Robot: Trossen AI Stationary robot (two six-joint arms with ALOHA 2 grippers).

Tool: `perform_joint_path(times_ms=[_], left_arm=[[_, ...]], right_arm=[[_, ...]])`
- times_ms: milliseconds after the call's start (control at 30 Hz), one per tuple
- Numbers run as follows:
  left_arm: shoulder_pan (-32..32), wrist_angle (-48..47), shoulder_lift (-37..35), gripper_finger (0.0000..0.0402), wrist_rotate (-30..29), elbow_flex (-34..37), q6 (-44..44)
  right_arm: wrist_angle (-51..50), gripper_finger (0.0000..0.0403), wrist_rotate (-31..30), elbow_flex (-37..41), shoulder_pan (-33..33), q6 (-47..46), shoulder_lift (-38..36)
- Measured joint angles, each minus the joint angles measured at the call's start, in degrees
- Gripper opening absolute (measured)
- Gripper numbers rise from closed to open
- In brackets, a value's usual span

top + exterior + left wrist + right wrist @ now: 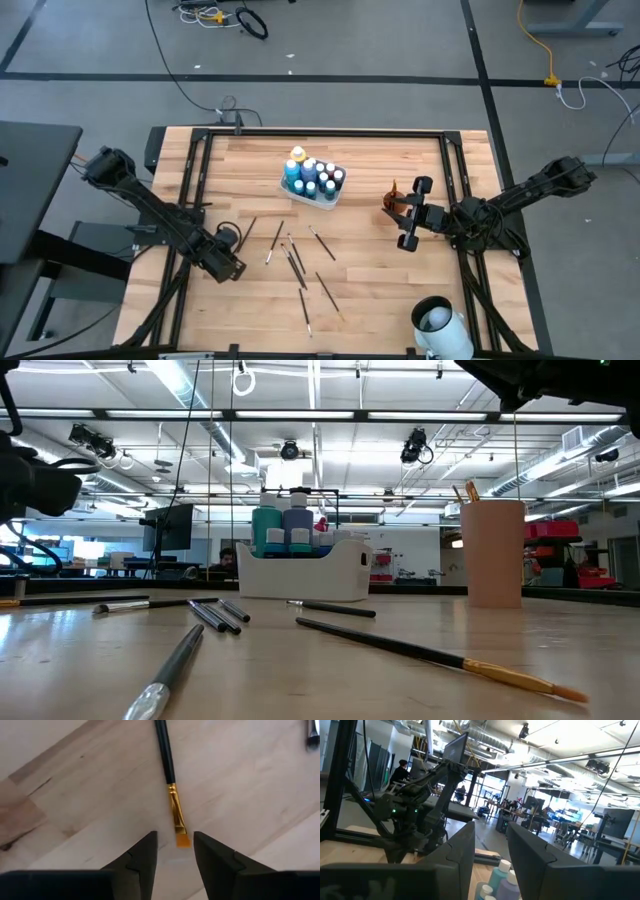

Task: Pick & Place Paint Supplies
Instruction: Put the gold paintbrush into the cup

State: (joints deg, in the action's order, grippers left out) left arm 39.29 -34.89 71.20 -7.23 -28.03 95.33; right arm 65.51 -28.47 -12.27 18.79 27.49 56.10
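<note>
the left gripper [175, 852] sits low near the bench's left edge, jaws apart and empty, straddling the orange bristle tip of a paintbrush [170, 780], likely lined up to pinch it. more paintbrushes [300, 268] lie scattered mid-bench. the paint bottles [312, 175] stand packed in the white tray [334, 197] toward the far edge. the right gripper [408, 212], jaws apart and empty, hovers by the orange-brown cup [392, 196] holding brushes.

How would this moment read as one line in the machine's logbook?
left gripper: jaws open over paintbrush bristle tip, not gripping | right gripper: raised beside cup, empty | paint bottles: in white tray
</note>
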Motion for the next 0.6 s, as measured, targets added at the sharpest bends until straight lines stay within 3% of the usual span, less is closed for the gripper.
perform_joint_path(times_ms=[100, 267, 500, 600], left_arm=[[0.0, -0.24, 0.0, 0.0107, -0.34, 0.04, -0.42], [0.02, -1.45, 0.04, 0.0018, -1.37, 0.15, -0.13], [0.0, -2.95, 0.22, 0.0007, -2.31, -0.45, 1.46], [-0.13, -4.06, 0.31, 0.0006, -6.32, -2.3, 0.18]], right_arm=[[0.01, 0.0119, 0.0, 0.0, 0.0, 0.02, 0.0], [0.01, 0.0119, 0.0, 0.0, 0.0, 0.02, 0.0], [0.02, 0.0119, 0.0, 0.0, 0.0, 0.02, 0.0], [0.03, 0.0119, 0.02, 0.0, 0.0, 0.02, 0.0]])
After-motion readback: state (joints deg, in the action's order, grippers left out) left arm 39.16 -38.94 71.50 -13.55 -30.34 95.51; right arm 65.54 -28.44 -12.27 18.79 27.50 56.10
